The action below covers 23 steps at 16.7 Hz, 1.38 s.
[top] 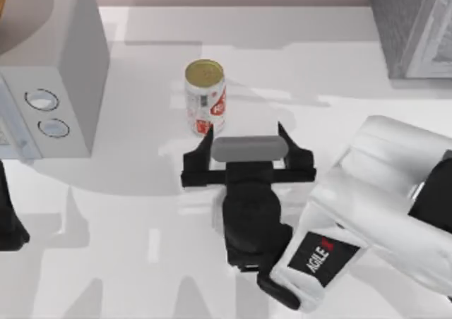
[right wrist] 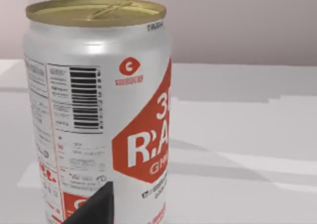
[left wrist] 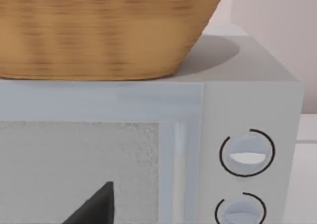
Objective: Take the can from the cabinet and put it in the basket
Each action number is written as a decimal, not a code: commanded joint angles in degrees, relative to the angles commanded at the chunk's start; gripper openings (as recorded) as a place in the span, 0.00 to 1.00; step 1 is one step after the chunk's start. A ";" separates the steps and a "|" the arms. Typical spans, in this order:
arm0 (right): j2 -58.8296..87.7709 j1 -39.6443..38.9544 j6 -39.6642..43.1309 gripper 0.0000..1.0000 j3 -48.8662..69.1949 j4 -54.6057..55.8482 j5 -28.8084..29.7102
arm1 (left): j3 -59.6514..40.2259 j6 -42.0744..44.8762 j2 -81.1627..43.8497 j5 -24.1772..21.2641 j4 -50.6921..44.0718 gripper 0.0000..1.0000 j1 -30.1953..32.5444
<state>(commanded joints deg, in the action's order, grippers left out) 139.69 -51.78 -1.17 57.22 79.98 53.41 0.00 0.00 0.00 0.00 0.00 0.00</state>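
The can (top: pixel 205 95) stands upright on the white table (top: pixel 141 213), white with red label marks and a gold top. My right gripper (top: pixel 246 137) is open just in front of it, its left fingertip close to the can's base, and nothing is between the fingers. The right wrist view has the can (right wrist: pixel 99 110) very near, with one dark fingertip (right wrist: pixel 94 206) before it. The cabinet (top: pixel 413 22) is at the back right corner. The woven basket (left wrist: pixel 99 30) sits on top of a light grey box. My left arm (top: pixel 10 220) is parked at the left edge.
The light grey box with two round dials (top: pixel 49 86) stands at the back left, under the basket. Its dials (left wrist: pixel 246 153) and window face my left wrist camera. The white right arm (top: pixel 381 206) covers the table's front right.
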 joint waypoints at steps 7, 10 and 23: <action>-24.85 14.88 0.08 1.00 -13.75 -20.98 -11.77 | 0.00 0.00 0.00 0.00 0.00 1.00 0.00; -44.14 23.25 0.22 1.00 -22.33 -33.96 -19.36 | 0.00 0.00 0.00 0.00 0.00 1.00 0.00; -129.41 49.55 1.01 1.00 -53.52 -76.23 -49.31 | 0.00 0.00 0.00 0.00 0.00 1.00 0.00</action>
<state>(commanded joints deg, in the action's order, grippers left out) 10.28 -2.23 -0.16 3.70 3.75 4.09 0.00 0.00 0.00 0.00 0.00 0.00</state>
